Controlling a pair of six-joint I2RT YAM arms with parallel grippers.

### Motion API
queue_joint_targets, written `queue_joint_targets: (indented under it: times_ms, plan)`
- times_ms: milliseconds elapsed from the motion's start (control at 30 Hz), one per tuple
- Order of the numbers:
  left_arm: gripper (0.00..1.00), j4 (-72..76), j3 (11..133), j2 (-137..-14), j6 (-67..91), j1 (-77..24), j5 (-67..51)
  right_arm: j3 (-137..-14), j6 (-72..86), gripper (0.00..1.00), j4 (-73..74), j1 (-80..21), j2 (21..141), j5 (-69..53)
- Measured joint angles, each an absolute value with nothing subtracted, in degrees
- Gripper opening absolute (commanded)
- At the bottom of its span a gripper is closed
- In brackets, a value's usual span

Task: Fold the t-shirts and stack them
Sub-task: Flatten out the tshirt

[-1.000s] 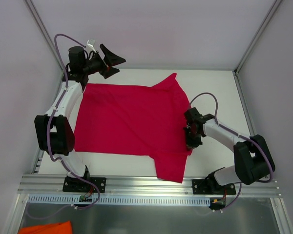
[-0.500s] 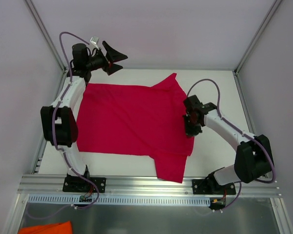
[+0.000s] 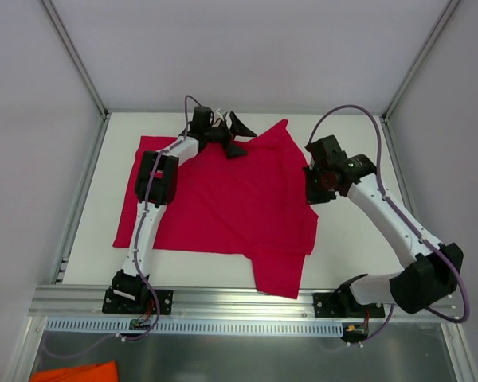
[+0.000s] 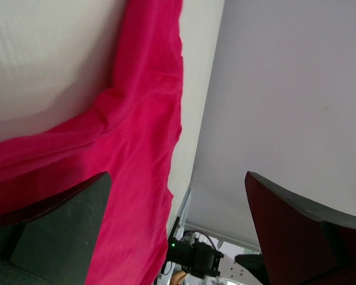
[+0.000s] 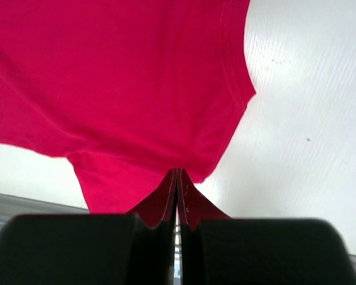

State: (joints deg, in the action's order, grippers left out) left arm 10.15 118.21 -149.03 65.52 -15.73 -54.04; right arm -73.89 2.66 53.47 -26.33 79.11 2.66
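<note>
We note the left end effector [image 3: 240,137] with fingers wide apart and empty, hovering over the far edge of the t-shirt [image 3: 223,199]. The shirt lies spread on the counter [image 3: 199,270], mostly flat, with one sleeve hanging toward the near edge and some rumpling on the right. The right end effector [image 3: 319,189] has its fingers pressed together, holding nothing, raised above the shirt's right edge. We judge the task barely started. No fold is made and no stack is in view, so all folding and stacking remain.
</note>
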Motion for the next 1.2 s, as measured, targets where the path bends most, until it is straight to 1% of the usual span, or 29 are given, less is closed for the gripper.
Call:
queue_joint_targets:
  times_ms: [200,367,500,600,833,967,1100,1200]
  plan:
    - [0.99,11.0,118.3,-151.2,66.1,-16.2,-54.2,-69.3,4.3,0.01,56.8,-26.9,70.4,2.8]
    - [0.99,12.0,117.9,-151.2,65.7,-16.2,-54.2,-66.4,6.0,0.01,58.5,-27.9,66.6,2.8]
    - [0.99,13.8,111.1,-148.2,62.5,-16.2,-53.8,-65.7,7.2,0.01,59.2,-28.3,64.7,2.8]
    - [0.99,11.6,106.4,-144.5,58.9,-16.5,-53.3,-65.2,7.5,0.01,58.7,-28.4,63.8,2.7]
    - [0.99,2.4,105.4,-141.1,50.3,-16.4,-51.0,-61.1,7.5,0.01,57.0,-28.9,63.5,2.0]
    - [0.99,-3.8,104.4,-137.2,45.2,-16.1,-45.4,-61.0,7.0,0.01,55.5,-28.9,64.8,1.4]
    - [0.99,-10.4,104.1,-129.8,40.9,-14.6,-34.7,-61.0,6.0,0.01,53.8,-29.0,66.7,0.1]
    - [0.99,-13.6,101.5,-122.9,40.5,-12.7,-27.2,-61.0,5.1,0.01,52.6,-29.0,67.4,-0.8]
